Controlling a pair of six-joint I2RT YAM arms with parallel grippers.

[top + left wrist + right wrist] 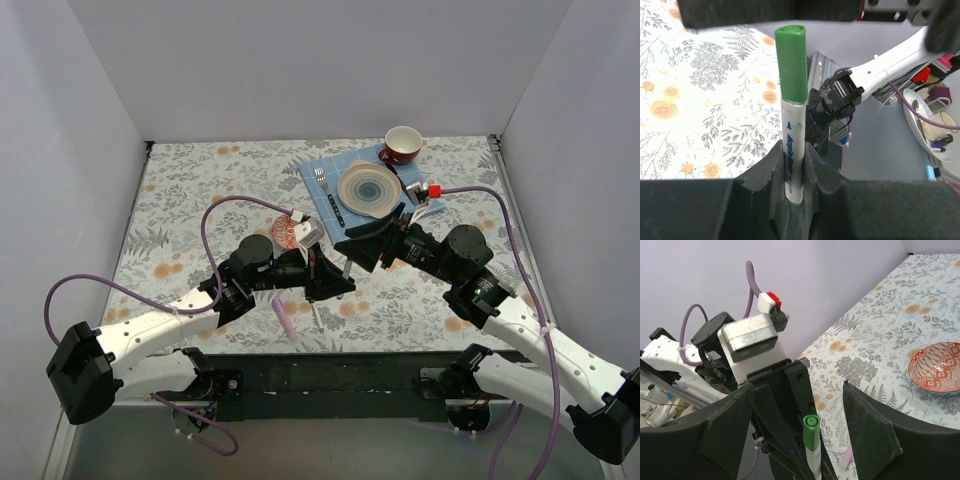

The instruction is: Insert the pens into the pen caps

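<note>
**Top view:** Over a floral-printed tablecloth (180,200), the black two-finger left gripper (330,282) and the black two-finger right gripper (358,250) meet nose to nose at mid-table. A pink-lilac plastic stick (285,318) lies on the cloth just on the near side of the left gripper, with a thin white stick (316,313) beside it. What the left fingers carry cannot be made out from this height.

**Left wrist:** The left gripper is clamped on the lower barrel of a white marker pen (791,145) printed with blue lettering and held upright. A green plastic cap (791,60) sits on its upper end, well clear of the fingers.

**Right wrist:** The right gripper's fingers (870,430) stand wide apart, gripping nothing. The capped pen, in the left gripper's hold, stands in the gap between them, low in the frame. A small red patterned bowl (937,367) rests on the cloth at right.
</note>
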